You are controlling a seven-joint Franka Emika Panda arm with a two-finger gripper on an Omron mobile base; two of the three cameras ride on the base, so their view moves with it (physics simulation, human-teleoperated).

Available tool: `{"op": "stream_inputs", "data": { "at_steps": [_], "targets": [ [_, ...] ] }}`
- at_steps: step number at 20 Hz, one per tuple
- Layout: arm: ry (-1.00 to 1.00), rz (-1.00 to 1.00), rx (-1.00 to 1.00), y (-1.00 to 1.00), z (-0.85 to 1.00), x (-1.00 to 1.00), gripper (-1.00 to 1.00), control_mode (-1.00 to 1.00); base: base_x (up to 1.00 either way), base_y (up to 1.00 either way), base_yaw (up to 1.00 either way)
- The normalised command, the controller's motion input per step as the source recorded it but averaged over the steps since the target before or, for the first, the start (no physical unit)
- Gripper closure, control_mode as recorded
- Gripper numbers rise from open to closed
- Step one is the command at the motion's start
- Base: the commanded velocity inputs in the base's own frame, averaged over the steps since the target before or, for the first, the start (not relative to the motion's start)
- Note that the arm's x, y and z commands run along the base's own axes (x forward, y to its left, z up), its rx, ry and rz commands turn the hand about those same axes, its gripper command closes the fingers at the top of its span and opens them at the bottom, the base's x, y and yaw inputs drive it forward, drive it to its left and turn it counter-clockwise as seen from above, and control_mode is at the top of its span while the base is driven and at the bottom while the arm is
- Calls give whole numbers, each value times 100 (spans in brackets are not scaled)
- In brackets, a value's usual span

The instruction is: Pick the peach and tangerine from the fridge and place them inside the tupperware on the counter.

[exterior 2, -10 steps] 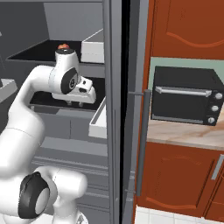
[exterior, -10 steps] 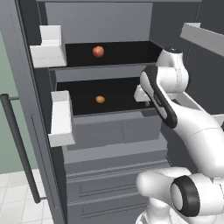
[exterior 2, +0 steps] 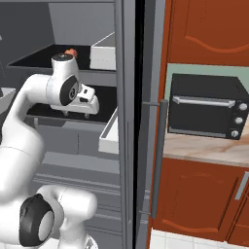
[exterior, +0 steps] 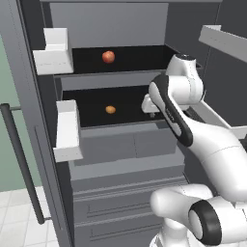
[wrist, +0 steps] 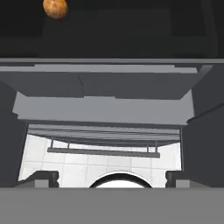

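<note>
Fridge (exterior: 120, 29) shelves stood open; gripper (wrist: 112, 178), fingers apart, aimed low, tangerine (wrist: 55, 7) at eleven o'clock—reaching risked clipping the shelf edge.

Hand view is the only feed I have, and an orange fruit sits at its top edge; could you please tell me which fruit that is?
Observer: It is the tangerine, lying on the lower black shelf of the fridge.
Operator: Thank you. Where is the peach, please?
Observer: The peach lies on the shelf above, towards its back.
Operator: How does the gripper stand to the tangerine?
Observer: The gripper hangs at the lower shelf's front right, apart from the tangerine, which lies to its left.
</note>
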Motion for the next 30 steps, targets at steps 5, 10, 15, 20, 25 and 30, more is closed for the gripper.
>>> {"op": "stream_inputs", "data": {
  "at_steps": [5,10,15,20,25,30],
  "targets": [
    [-13,0,0,50,-6,0,-100,-100,0,0,0],
    [-7,0,0,60,-29,0,-100,-100,0,0,0],
    [-10,2,0,59,-42,10,-100,-100,0,0,0],
    [-12,6,2,32,-19,32,-100,-100,0,0,0],
    [-6,6,2,5,0,44,-100,-100,0,0,0],
    [-1,1,1,0,0,55,-100,-100,0,0,0]
  ]
}}
